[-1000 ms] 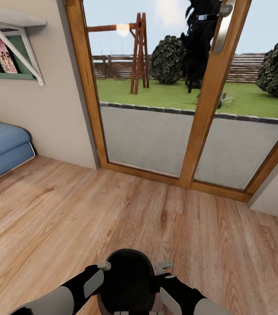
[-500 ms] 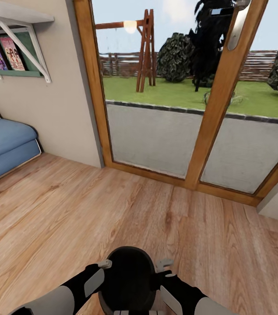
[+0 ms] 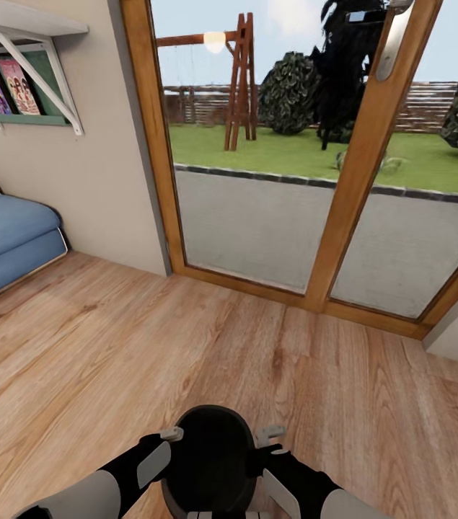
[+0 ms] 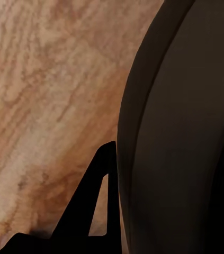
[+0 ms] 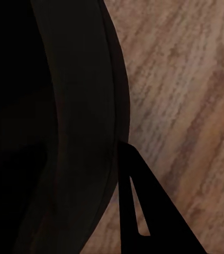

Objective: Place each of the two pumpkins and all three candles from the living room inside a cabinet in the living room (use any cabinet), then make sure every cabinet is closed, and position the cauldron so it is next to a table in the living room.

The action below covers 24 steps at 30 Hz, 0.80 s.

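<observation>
1 cauldron (image 3: 212, 461) sits low in the head view, between the robot's 2 arms. It is black and round, and its mouth faces up. Inside it looks dark, and I cannot see anything in it.

2 pincers are at the pot, 1 on each side. The left pincer (image 3: 172, 435) is by the left side of the rim. The right pincer (image 3: 269, 435) is by the right side of the rim. Each one has the pot's wall close by its finger. I cannot tell if they are clenched on the rim or just pressed against it. In the left wrist view, 1 dark finger (image 4: 98, 198) lies right along the pot's curved side (image 4: 180, 137). In the right wrist view, 1 dark finger (image 5: 135, 203) lies along the pot's side (image 5: 64, 121) too.

Under the pot is the wood floor (image 3: 113, 346). Ahead are 2 big glass door panes in a wood frame (image 3: 351, 173), with grass and 1 wooden swing frame (image 3: 237, 79) outside. 1 blue sofa (image 3: 5, 241) is at the left. 1 white shelf (image 3: 27, 32) hangs on the wall above it, with 2 picture books (image 3: 6, 88) under it.
</observation>
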Motion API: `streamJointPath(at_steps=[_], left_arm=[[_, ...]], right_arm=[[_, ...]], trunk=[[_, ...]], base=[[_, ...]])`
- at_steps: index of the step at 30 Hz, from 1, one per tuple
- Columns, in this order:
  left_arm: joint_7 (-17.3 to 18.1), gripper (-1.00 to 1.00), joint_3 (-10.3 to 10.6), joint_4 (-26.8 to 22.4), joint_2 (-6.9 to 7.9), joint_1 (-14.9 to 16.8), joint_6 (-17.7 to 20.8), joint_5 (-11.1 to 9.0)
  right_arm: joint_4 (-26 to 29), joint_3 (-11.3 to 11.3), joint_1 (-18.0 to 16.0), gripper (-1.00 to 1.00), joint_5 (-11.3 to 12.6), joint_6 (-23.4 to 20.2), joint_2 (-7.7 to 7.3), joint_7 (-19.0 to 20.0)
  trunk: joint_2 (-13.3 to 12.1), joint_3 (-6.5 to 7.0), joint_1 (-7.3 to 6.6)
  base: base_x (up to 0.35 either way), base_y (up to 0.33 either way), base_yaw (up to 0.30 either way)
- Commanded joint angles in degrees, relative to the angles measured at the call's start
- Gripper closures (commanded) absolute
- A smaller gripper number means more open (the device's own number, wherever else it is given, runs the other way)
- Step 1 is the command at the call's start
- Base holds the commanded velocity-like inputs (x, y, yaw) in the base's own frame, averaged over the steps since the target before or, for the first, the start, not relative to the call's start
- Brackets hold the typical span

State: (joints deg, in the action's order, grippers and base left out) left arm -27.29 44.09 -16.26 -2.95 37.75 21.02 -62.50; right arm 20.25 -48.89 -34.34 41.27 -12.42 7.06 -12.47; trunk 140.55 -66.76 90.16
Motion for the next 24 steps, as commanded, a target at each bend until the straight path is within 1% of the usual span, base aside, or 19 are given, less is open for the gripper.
streamJointPath(at_steps=[1,5,8,17,24], left_arm=[[0.57,1.0,1.14,-0.23,-0.31,-0.04,-0.37,-0.08],[0.57,1.0,1.09,-0.42,-0.3,-0.04,-0.37,-0.08],[0.61,1.0,1.09,-0.44,-0.3,-0.04,-0.37,-0.08],[0.74,1.0,1.09,-0.44,-0.3,-0.04,-0.37,-0.08],[0.74,1.0,1.09,-0.44,-0.3,-0.04,-0.37,-0.08]], right_arm=[[1.34,1.17,-0.03,1.0,0.07,1.85,0.93,1.96],[2.08,1.17,-0.03,1.0,0.04,1.86,0.93,1.8],[2.15,1.17,-0.03,1.0,0.04,1.87,0.93,1.75],[2.16,1.17,-0.03,1.0,0.03,1.87,0.93,1.74],[2.24,1.17,-0.03,1.0,0.03,1.87,0.93,1.74]], trunk=[[-0.02,0.0,0.03],[-0.02,0.0,0.03],[-0.02,0.0,0.03],[-0.02,0.0,0.03],[-0.02,0.0,0.03]], base=[[0.0,0.0,0.0],[0.0,0.0,0.011],[0.013,0.0,0.119],[0.144,0.001,0.265],[0.187,0.055,0.287]])
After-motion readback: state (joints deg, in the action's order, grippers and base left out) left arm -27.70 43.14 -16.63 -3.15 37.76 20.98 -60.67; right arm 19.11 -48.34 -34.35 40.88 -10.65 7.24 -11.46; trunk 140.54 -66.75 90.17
